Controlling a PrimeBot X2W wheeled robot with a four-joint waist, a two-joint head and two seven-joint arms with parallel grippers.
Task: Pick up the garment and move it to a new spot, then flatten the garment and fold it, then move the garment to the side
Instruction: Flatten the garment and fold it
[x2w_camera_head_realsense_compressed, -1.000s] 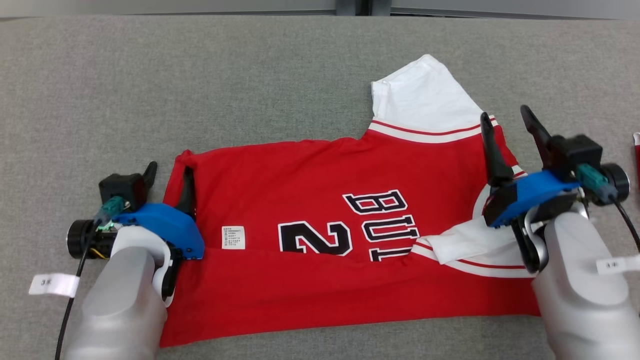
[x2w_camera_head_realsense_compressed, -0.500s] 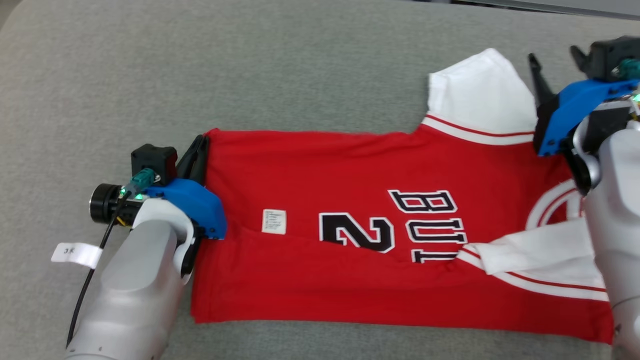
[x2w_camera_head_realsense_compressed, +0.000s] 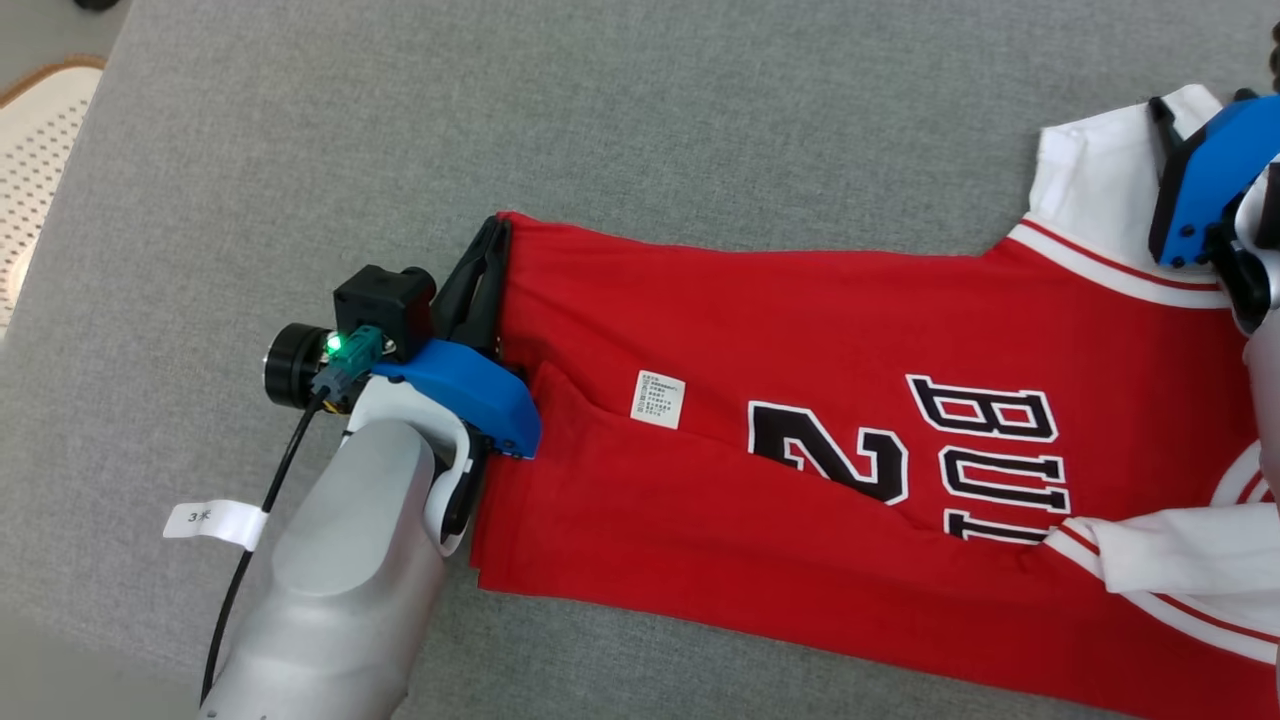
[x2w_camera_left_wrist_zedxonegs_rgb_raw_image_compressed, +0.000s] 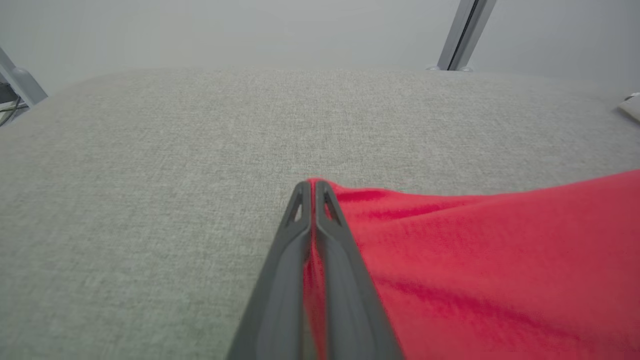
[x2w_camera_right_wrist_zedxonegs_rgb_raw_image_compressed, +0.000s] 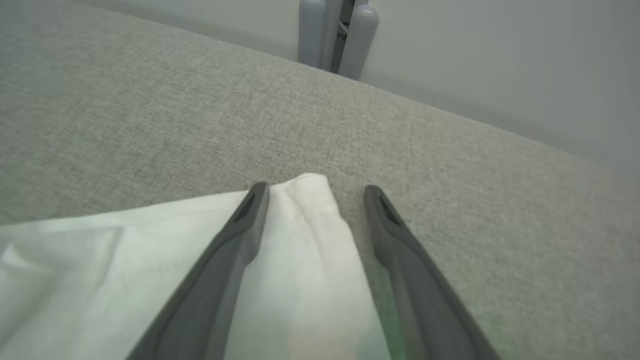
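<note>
We see a red jersey (x2w_camera_head_realsense_compressed: 800, 320) lying mostly flat on a grey cloth-covered table (x2w_camera_head_realsense_compressed: 350, 120), with its near edge folded up over the lower part of the lettering. A small white care label (x2w_camera_head_realsense_compressed: 660, 398) sits on the red cloth, and we place everything from it. Left of the label, at the jersey's far hem corner, our left gripper (x2w_camera_left_wrist_zedxonegs_rgb_raw_image_compressed: 310, 186) is clenched tight, pinching a thin fold of red fabric between its two dark fingers. Far to the right of the label, at the white sleeve (x2w_camera_right_wrist_zedxonegs_rgb_raw_image_compressed: 305, 240), our right gripper (x2w_camera_right_wrist_zedxonegs_rgb_raw_image_compressed: 315, 189) is released. Its fingers are spread astride the sleeve's outer edge and grasp nothing. We judge the jersey light, soft and limp. It will likely sag and crease wherever it is unsupported, and may slip from a shallow pinch. Corners and hemmed edges, far out from the label, look like the best holds, taken with both grippers together.
</note>
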